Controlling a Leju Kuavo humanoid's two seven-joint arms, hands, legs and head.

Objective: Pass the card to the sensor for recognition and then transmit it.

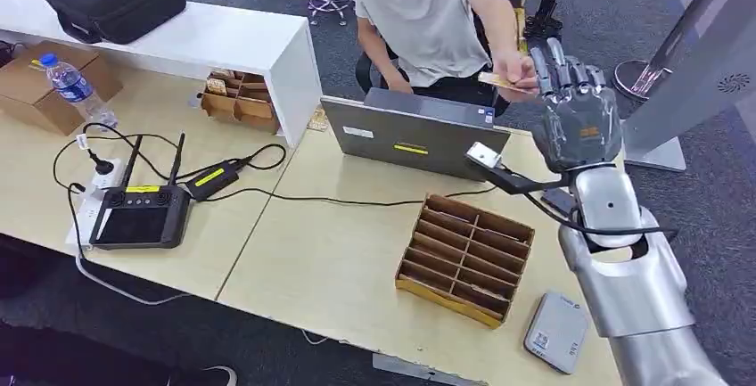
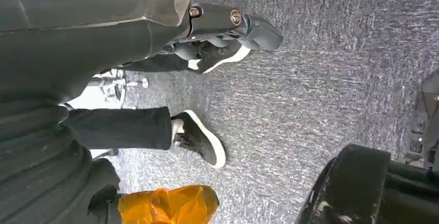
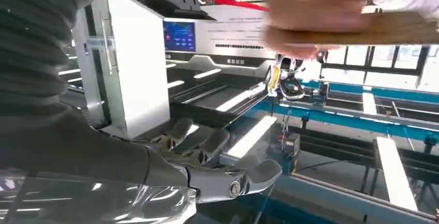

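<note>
A person seated behind the table holds out a tan card (image 1: pixel 496 80) in one hand (image 1: pixel 512 69). My right hand (image 1: pixel 575 105) is raised beside it, fingers up and spread. In the right wrist view the card (image 3: pixel 385 28) sits in the person's fingers (image 3: pixel 316 14), and my fingers (image 3: pixel 199 141) and thumb stay apart from it with nothing between them. A small grey card sensor (image 1: pixel 555 331) lies flat at the table's near right corner. My left hand (image 2: pixel 235 25) hangs over the carpet, holding nothing.
A slotted cardboard organiser (image 1: pixel 466 257) sits mid-table in front of a grey laptop (image 1: pixel 410 136). At the left are a black controller (image 1: pixel 141 215) with cables, a water bottle (image 1: pixel 76 87), a cardboard box and a white shelf (image 1: pixel 227 43). A grey kiosk stands at the right.
</note>
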